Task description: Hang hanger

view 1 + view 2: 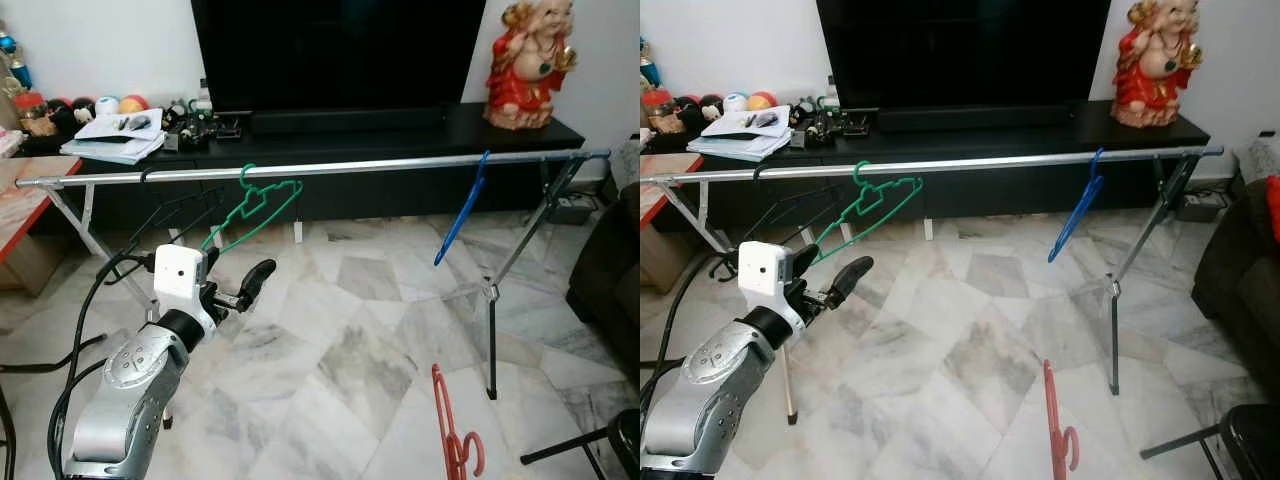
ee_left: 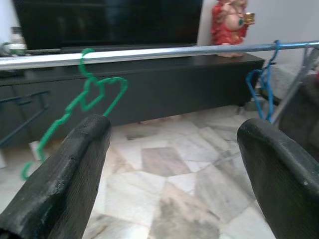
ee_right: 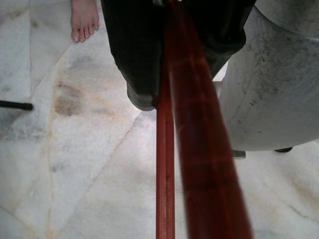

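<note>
meanwhile left pincer (image 1: 262,274) gapes below green hanger (image 1: 252,207); right pincer (image 3: 164,74) clamps red hanger (image 1: 452,432).

A silver clothes rail (image 1: 970,163) spans a marble-floored room in front of a black TV console (image 1: 1040,125). A green hanger (image 1: 865,210), a black hanger (image 1: 790,215) and a blue hanger (image 1: 1077,215) hang from the rail. Below the green one, the left gripper (image 1: 835,285) is raised with fingers apart. A red hanger (image 1: 1055,425) stands low, beneath the rail's right half.
</note>
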{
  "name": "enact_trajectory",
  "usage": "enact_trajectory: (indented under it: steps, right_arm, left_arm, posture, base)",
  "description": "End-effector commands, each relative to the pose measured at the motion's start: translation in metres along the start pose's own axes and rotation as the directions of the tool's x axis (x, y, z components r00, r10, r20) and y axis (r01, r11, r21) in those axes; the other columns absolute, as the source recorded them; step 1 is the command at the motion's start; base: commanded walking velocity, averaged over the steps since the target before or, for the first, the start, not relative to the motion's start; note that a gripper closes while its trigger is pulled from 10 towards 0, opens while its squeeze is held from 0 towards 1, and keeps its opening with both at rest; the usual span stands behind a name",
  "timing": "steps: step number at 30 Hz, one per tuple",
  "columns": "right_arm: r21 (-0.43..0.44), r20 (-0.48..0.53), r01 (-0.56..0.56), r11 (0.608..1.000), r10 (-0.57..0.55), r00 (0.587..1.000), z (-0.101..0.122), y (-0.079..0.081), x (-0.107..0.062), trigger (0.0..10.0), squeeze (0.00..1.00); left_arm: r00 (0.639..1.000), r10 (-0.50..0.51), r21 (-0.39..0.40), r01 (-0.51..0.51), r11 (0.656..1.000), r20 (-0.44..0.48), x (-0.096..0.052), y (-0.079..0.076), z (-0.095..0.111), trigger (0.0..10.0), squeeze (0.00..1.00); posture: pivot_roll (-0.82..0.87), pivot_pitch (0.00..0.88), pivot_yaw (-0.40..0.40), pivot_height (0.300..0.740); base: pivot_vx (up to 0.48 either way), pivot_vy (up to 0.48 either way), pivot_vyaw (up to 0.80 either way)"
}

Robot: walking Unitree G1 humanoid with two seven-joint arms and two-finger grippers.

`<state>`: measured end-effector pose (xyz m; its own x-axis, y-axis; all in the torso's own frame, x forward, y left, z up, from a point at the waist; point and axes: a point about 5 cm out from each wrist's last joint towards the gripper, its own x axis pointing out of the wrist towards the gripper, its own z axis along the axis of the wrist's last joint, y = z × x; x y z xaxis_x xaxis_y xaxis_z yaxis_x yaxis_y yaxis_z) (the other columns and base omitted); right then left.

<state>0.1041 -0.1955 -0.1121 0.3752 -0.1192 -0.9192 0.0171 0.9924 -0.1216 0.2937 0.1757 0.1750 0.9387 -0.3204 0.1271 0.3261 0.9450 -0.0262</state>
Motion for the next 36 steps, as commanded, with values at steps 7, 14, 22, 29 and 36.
enact_trajectory:
  steps: [7,14,22,29,36]
  right_arm:
    - [-0.04,0.014,-0.009,0.999,0.01,1.0,-0.006,0.009,-0.001,10.0,0.0]
    - [-0.461,0.105,-0.029,0.887,0.087,0.991,0.012,0.014,-0.001,10.0,0.0]
    - [-0.731,0.214,-0.008,0.682,0.24,0.947,0.11,-0.003,-0.002,10.0,0.0]
    - [-0.873,0.159,-0.007,0.488,0.299,0.941,0.141,-0.023,-0.011,10.0,0.0]
    - [-0.941,0.033,-0.099,0.324,0.377,0.926,0.15,-0.022,-0.016,10.0,0.0]
  left_arm:
    - [0.989,-0.129,0.122,0.137,0.983,-0.071,-0.001,-0.007,-0.006,10.0,0.0]
    - [0.894,-0.367,0.298,0.435,0.85,-0.258,-0.004,-0.023,-0.023,10.0,0.0]
    - [0.722,-0.51,0.375,0.685,0.625,-0.467,-0.016,-0.031,-0.047,10.0,0.0]
    - [0.647,-0.563,0.371,0.759,0.535,-0.514,-0.018,-0.036,-0.054,10.0,0.0]
    - [0.633,-0.602,0.377,0.774,0.509,-0.487,-0.013,-0.044,-0.054,10.0,0.0]
  posture:
    - [0.12,0.053,0.058,0.74]
    - [0.1,0.055,0.063,0.74]
    - [0.1,0.058,0.053,0.74]
    - [0.1,0.062,0.046,0.74]
    - [0.1,0.066,0.048,0.74]
  base:
    - [0.0,0.0,0.0]
    - [0.0,0.0,0.0]
    - [0.0,0.0,0.0]
    - [0.0,0.0,0.0]
    - [0.0,0.0,0.0]
